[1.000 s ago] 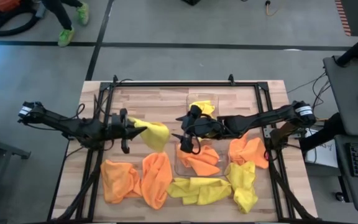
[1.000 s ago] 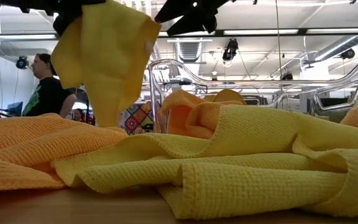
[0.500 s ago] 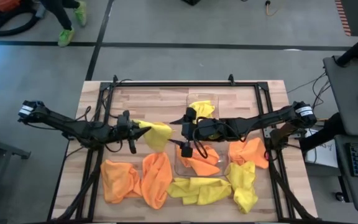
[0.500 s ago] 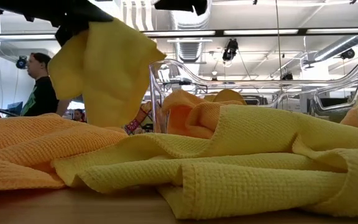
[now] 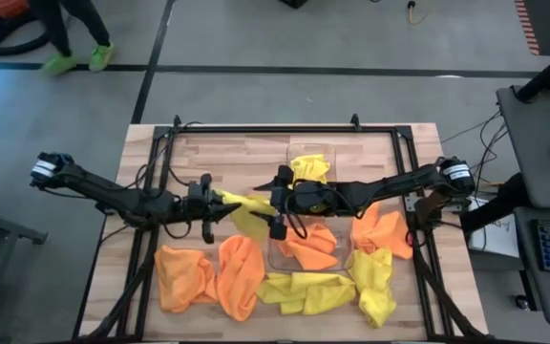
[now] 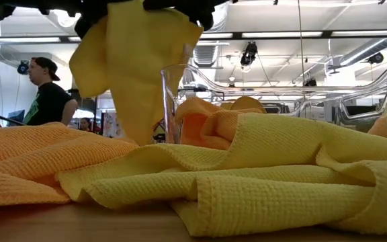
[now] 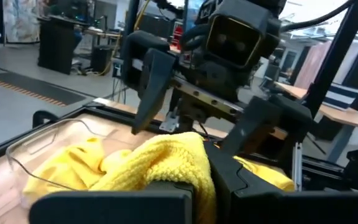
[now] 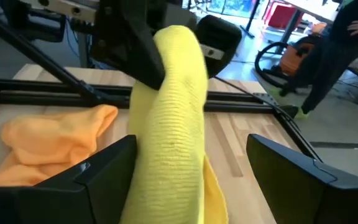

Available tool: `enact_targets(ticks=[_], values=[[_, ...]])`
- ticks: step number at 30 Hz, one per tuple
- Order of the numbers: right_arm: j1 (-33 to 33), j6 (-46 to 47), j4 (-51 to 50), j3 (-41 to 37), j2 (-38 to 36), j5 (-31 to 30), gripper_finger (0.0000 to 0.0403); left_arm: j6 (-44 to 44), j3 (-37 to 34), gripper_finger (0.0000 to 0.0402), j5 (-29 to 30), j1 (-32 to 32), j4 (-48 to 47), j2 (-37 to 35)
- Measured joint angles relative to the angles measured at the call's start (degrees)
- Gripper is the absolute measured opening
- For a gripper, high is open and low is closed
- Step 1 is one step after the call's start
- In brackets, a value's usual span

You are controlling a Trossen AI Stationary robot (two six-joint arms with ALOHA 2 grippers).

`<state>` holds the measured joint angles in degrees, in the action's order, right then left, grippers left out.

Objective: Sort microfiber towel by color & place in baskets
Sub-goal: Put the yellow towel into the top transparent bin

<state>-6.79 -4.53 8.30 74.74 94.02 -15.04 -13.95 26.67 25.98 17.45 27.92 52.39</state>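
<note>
**Mid-air handover could drop the yellow cloth short of the bins**

At the left, the left gripper (image 5: 216, 203) is clenched on a hanging yellow towel (image 5: 244, 212), holding it clear of the wooden table (image 5: 227, 153), just beside the two clear baskets (image 5: 291, 151). Below it lie two orange towels (image 5: 208, 275), the right one close to the nearer bin.

In the middle, the right gripper (image 5: 277, 203) reaches in with its fingers (image 8: 107, 169) spread wide on either side of the same cloth, gripping nothing yet. The two grippers are very near each other, so a small misjudged advance could knock them together. If the left lets go before the right closes, the cloth would fall onto the table or into the nearer basket, which holds orange cloth (image 5: 306, 247); the far one holds yellow (image 5: 309, 168).

Further right, loose yellow towels (image 5: 337, 289) and an orange one (image 5: 382, 231) lie against the basket, where a trailing corner might snag
</note>
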Motion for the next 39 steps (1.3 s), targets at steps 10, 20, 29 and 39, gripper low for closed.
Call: enact_targets(ticks=[10, 20, 29, 39], values=[[0.2, -0.8, -0.7, 0.0, -0.1, 5.0, 0.0052, 2.8, 5.1, 0.0000, -1.5, 0.0, -0.5, 4.0], [0.4, -1.5, -2.6, 0.0, -0.4, 4.5, 0.0012, 3.9, 13.5, 0.0086, -1.6, 0.0, -16.5, 5.5], [2.3, -2.0, -11.7, 0.0, -6.1, -1.5, 0.0010, 5.6, 21.0, 0.0174, -1.0, 0.0, -31.4, 2.9], [5.3, -1.2, -22.0, 0.0, -13.6, -11.5, 0.0010, 5.2, 22.4, 0.0185, 1.5, 0.0, -38.3, 0.5]])
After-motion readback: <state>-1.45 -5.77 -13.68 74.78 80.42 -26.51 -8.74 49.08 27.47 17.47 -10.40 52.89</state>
